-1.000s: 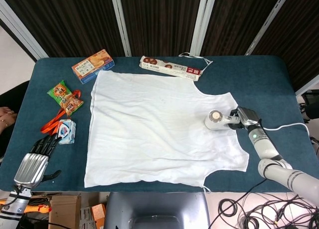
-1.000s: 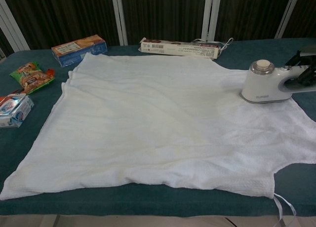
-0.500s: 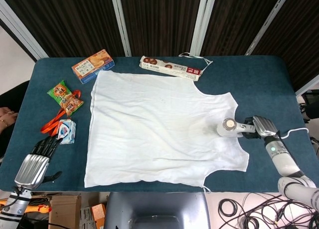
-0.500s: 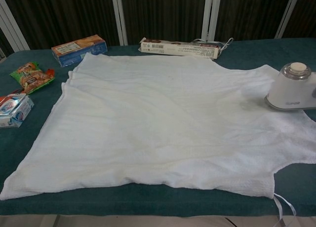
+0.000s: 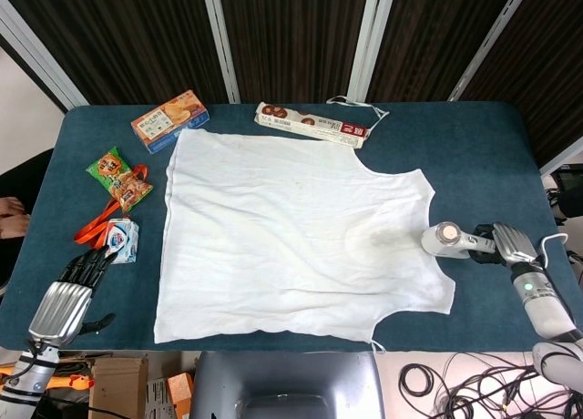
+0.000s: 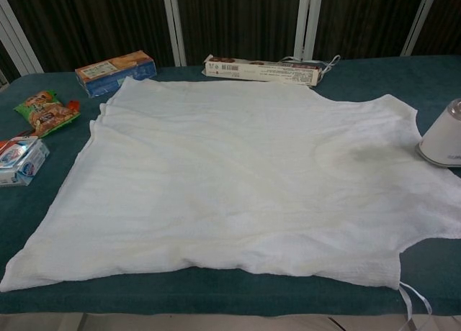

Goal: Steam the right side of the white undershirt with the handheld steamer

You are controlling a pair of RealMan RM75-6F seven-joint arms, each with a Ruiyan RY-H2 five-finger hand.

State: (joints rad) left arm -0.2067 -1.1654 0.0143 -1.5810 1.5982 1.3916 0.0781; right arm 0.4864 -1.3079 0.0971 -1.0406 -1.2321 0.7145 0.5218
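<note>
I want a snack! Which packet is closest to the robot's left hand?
The small blue-and-white packet, just beyond the left hand. The green-and-orange bag and both biscuit boxes lie farther back.

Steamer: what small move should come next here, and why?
Probably slide the steamer back inward over the undershirt. The right hand holds it at the neckline edge, nearly off the fabric, and only a damp patch beside it looks treated.

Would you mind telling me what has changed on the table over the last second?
The right hand has drawn the handheld steamer rightward across the white undershirt, from the armhole area to its right edge, keeping hold of it throughout. The left hand stayed resting at the table's near left corner; the undershirt and snack packets did not move.
</note>
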